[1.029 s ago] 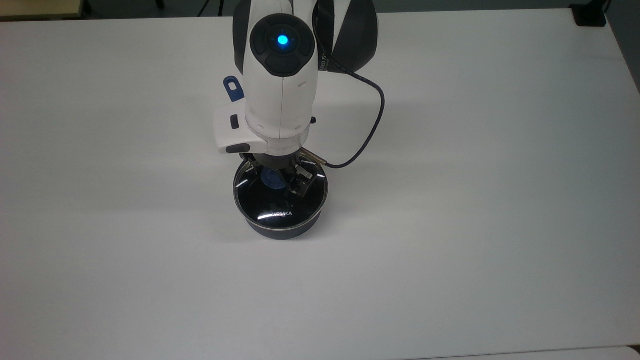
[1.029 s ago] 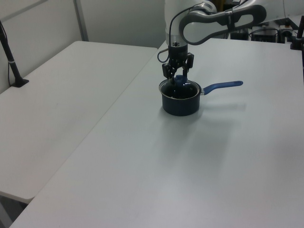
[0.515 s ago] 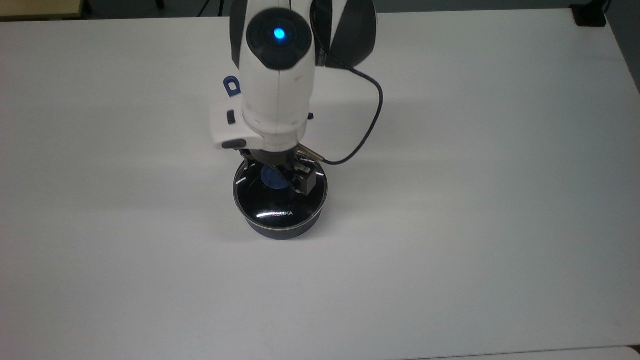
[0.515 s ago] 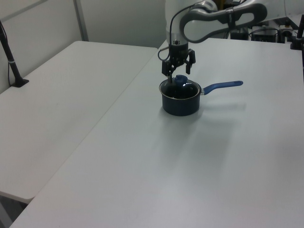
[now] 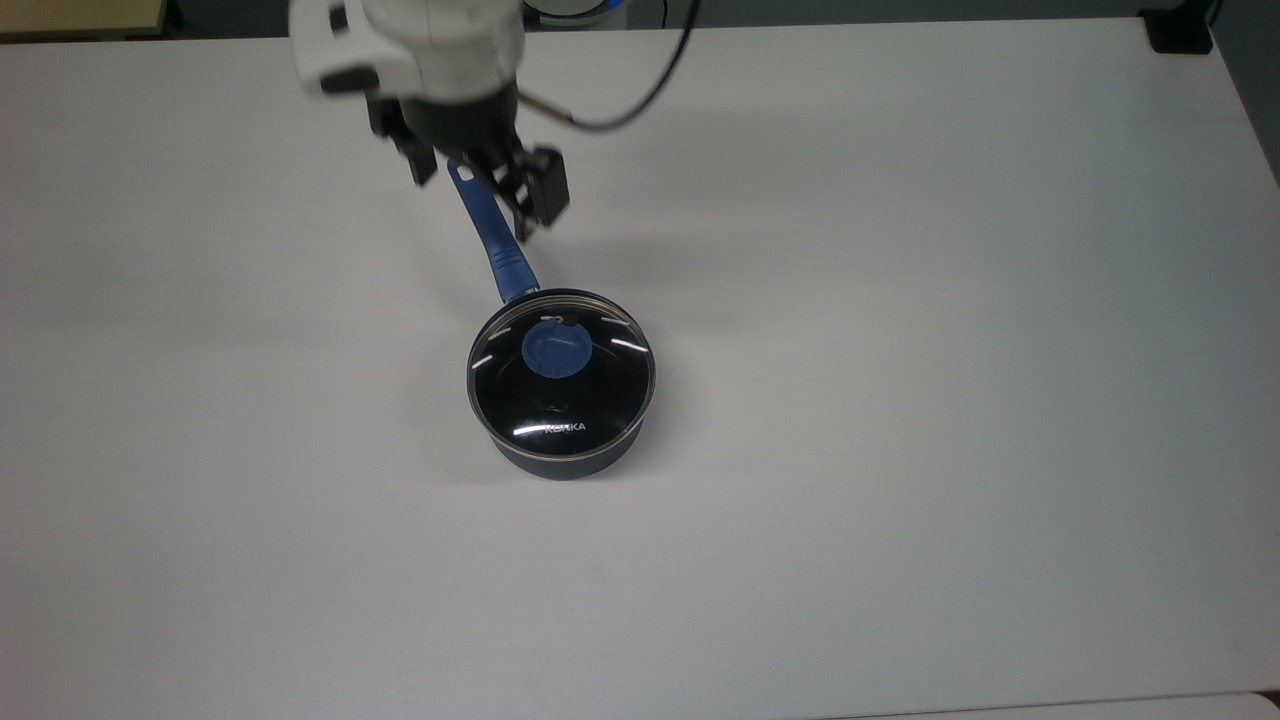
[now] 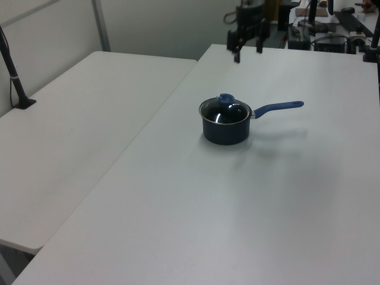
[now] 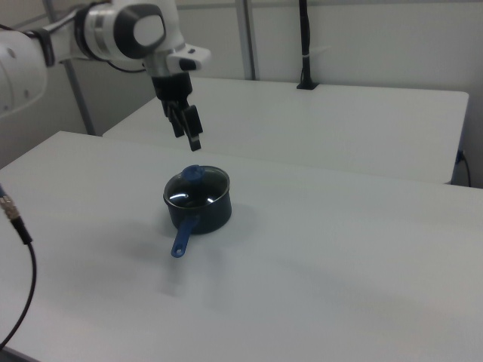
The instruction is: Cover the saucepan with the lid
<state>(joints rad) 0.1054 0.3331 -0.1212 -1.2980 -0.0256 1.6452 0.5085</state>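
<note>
The gripper (image 5: 478,195) is open and holds nothing, high above the pan handle. It should go up and away without bumping anything. Below it, the lid (image 5: 561,380) sits on the saucepan (image 6: 225,129) and seems flat. The lid is clear glass with 1 round blue knob (image 5: 556,351).

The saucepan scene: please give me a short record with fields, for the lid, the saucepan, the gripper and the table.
lid: seated on the saucepan, blue knob upward, white lettering near the top view's lower rim
saucepan: upright on the table, handle pointing to the left view's right
gripper: open, holding nothing, raised above the table, clear of the lid; in the top view it overlaps the handle's far end
table: white
task state: lid appears in place
</note>
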